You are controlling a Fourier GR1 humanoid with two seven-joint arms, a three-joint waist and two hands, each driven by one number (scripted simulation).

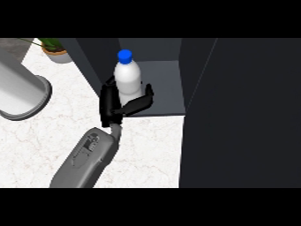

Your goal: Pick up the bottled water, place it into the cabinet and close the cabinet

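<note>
At the open front of the dark cabinet [169, 88] we see the bottled water [128, 77] upright, blue cap up, near the compartment's left wall. The left robot hand [115, 110] is clamped on its lower half, fingers curled on either side, hiding the base, so we cannot tell whether it rests on the shelf. Only 1 forearm shows. On the marbled counter [22, 145] lie a pale cylinder [13, 84] and a potted plant [56, 52]
</note>
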